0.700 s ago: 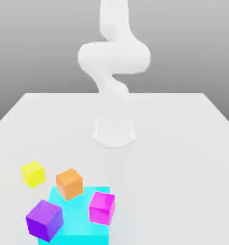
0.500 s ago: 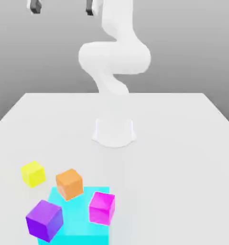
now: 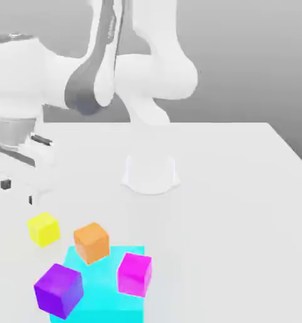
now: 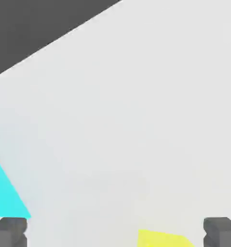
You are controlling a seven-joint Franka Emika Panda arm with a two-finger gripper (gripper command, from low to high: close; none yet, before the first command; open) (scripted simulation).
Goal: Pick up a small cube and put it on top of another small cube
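Exterior view: the white arm has been swung down from the top of the frame to the exterior view's left; the pincer is now held low, just above and beside the small plain bright yellow cube, its dark fingertips apart and nothing held. The approach is judged nearly done; descent and grasp remain. Counted on the white surface: one yellow cube, one orange cube, one purple cube, one magenta cube, one flat cyan square pad

Hand view: two grey fingertips are seen wide apart, the yellow cube between them, nearer one; a cyan pad corner lies aside
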